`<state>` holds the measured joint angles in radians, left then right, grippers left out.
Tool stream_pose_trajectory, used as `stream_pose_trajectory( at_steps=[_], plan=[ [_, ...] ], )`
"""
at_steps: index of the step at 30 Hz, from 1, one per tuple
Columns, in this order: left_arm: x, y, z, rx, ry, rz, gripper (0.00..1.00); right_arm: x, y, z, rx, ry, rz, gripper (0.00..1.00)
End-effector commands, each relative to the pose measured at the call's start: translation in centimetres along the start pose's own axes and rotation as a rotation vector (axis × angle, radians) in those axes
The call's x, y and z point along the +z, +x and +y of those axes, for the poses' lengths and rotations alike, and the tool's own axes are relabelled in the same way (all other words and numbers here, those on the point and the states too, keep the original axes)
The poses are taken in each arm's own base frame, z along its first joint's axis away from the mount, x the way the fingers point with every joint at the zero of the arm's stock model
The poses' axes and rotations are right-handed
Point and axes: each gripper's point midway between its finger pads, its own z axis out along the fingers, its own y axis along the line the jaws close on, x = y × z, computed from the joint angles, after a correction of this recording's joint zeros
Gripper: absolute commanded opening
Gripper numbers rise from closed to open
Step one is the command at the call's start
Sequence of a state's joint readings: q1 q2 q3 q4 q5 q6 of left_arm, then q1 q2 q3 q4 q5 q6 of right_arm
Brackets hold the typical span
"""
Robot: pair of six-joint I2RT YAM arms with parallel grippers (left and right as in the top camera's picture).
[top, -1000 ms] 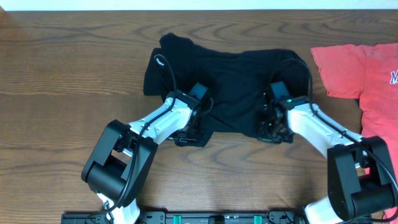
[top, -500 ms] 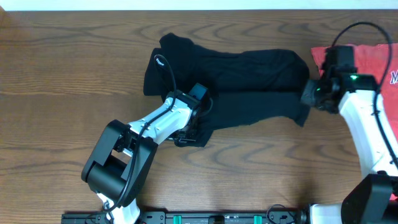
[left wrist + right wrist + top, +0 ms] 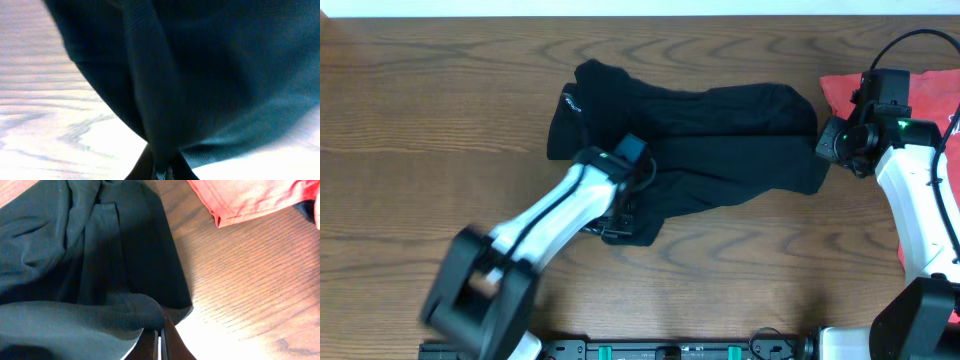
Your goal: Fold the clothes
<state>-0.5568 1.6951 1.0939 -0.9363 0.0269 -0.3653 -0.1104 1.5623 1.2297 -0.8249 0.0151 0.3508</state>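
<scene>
The black garment (image 3: 720,140) was seen lying across the middle of the table (image 3: 420,150), closer to the far edge than to the near one. It was gathered into long folds running from left to right. Its left end was bunched into a crumpled lump, and one flap of it was drawn out toward the near edge. Its right end reached near the red-orange T-shirt (image 3: 930,100), which was spread at the table's right edge. A strip of bare wood was left between the two pieces of cloth, so they were not touching.

The left gripper (image 3: 161,168) was found pressed together on a pinch of the black fabric at the flap drawn toward the near edge. From its fingertips a taut ridge of cloth was raised, and most of the left wrist view was filled by it. In the overhead view the left arm was blurred.

The right gripper (image 3: 160,342) was likewise clamped on the garment, at a rolled hem at its right end. The fabric there was lifted well off the wood, and a shadow was cast beneath it.
</scene>
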Motion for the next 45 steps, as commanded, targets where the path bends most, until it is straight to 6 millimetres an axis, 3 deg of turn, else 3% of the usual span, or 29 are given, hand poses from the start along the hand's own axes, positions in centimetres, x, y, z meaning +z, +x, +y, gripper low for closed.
stream_pose_trajectory(
  at_steps=[1,4,7,12,17,24,30,36,40,44,45],
  plan=[
    [-4.8,-0.7,0.5,-0.003,0.051,-0.168,0.06,-0.3,-1.0,0.0,-0.013,-0.004,-0.03,0.01],
    [-9.1,-0.9,1.7,-0.021,0.066,-0.333,0.06,-0.2,-1.4,0.2,-0.032,-0.011,-0.046,0.01],
    [-12.2,-0.4,3.0,-0.04,0.063,-0.452,0.06,-0.2,-1.7,0.3,-0.044,-0.016,-0.057,0.01],
    [-14.8,1.0,4.6,-0.06,0.054,-0.541,0.06,-0.2,-1.6,0.4,-0.046,-0.02,-0.054,0.01],
    [-14.6,1.4,4.7,-0.058,0.048,-0.523,0.06,-0.1,-1.6,0.4,-0.048,-0.02,-0.054,0.01],
    [-13.5,0.2,4.2,-0.058,0.038,-0.5,0.06,0.9,-0.6,0.6,-0.078,-0.03,0.005,0.01],
    [-11.9,-1.5,3.3,-0.055,0.025,-0.473,0.06,5.2,2.8,0.5,-0.074,-0.031,0.193,0.01],
    [-10.5,-2.6,2.8,-0.051,0.013,-0.446,0.06,9.9,4.7,-0.1,-0.068,-0.002,0.298,0.01],
    [-10.1,-3.2,2.5,-0.051,0.013,-0.448,0.06,11.9,4.3,0.1,-0.067,-0.007,0.283,0.01],
    [-10.2,-3.4,2.4,-0.052,0.019,-0.459,0.06,11.7,2.6,1.4,-0.064,-0.061,0.237,0.01],
    [-10.2,-3.4,2.4,-0.052,0.018,-0.459,0.06,11.4,2.2,1.7,-0.064,-0.072,0.234,0.21]
  ],
)
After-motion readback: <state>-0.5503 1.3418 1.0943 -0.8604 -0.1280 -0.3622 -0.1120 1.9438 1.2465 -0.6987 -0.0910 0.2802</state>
